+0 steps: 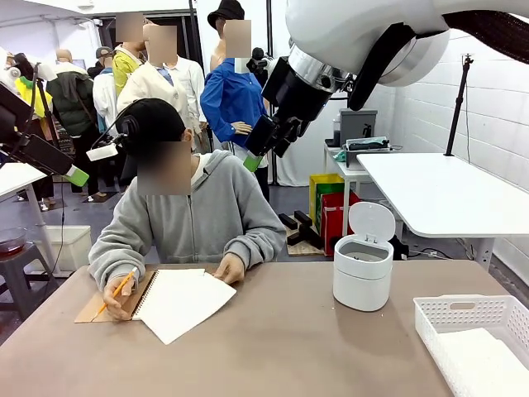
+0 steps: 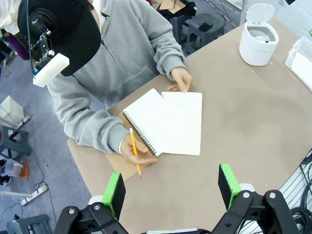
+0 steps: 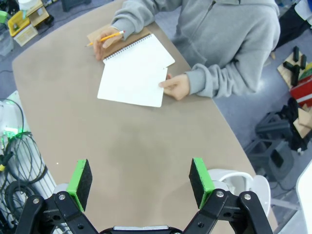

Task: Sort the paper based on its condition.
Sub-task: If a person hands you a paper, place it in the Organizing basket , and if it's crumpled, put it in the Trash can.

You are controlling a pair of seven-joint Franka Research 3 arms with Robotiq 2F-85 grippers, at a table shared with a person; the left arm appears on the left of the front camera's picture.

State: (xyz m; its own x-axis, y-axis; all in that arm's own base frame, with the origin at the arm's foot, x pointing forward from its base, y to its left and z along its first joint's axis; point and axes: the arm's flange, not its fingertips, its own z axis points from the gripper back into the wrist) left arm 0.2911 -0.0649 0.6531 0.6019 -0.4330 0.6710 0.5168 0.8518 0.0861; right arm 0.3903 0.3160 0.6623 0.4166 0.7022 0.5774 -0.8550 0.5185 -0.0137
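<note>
A smooth white sheet of paper lies on the brown table, partly over an open spiral notebook in front of the person. One of the person's hands rests on the sheet's edge, and the other holds a yellow pencil. Another white sheet lies in the white basket. My left gripper hangs open high above the near table, empty. My right gripper is open and empty too, raised above the table.
A small white bin with its lid flipped up stands right of the middle, and it also shows in the right wrist view. The basket sits at the table's right front corner. Bare tabletop lies between the notebook and the basket.
</note>
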